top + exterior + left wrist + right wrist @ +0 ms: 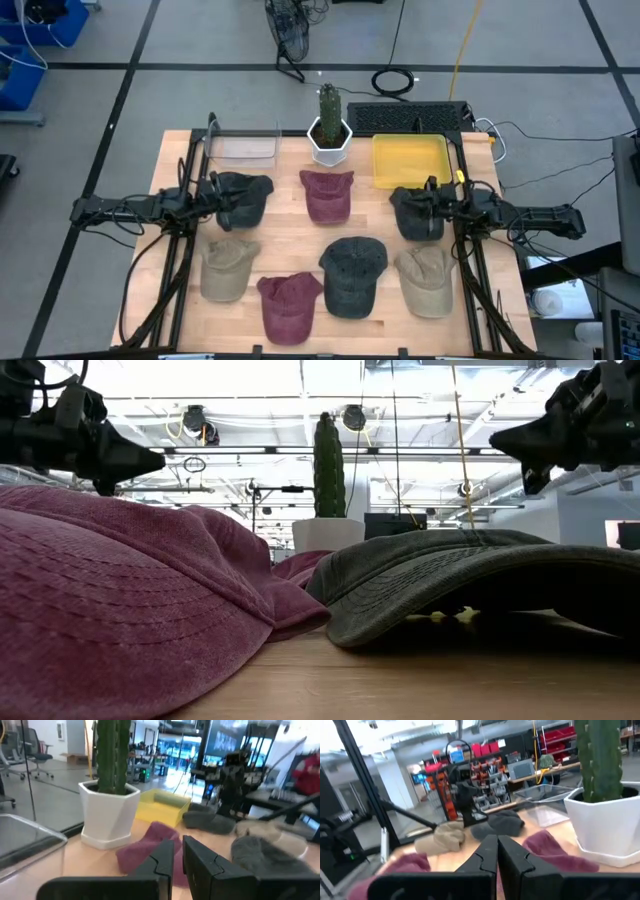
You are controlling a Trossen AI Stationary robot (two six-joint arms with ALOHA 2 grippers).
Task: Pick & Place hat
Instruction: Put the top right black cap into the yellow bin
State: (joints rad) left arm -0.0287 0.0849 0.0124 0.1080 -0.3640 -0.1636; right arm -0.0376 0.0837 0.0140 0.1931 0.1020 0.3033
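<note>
Several caps lie on the wooden table [300, 235]: a black one [248, 198] at the left, a maroon one [327, 193] in the middle, a black one [418, 215] at the right, and tan [228, 268], maroon [290, 305], dark grey [352, 273] and tan [428, 280] ones nearer. My left gripper [228, 195] hovers slightly open above the left black cap; it also shows in the left wrist view [178, 856]. My right gripper [408, 200] hovers shut above the right black cap; it also shows in the right wrist view [497, 851]. Both are empty and well above the table in the low view.
A clear tray [240, 148] stands at the far left and a yellow tray [410, 160] at the far right. A cactus in a white pot [330, 135] stands between them. A dark keyboard [410, 117] lies behind the yellow tray.
</note>
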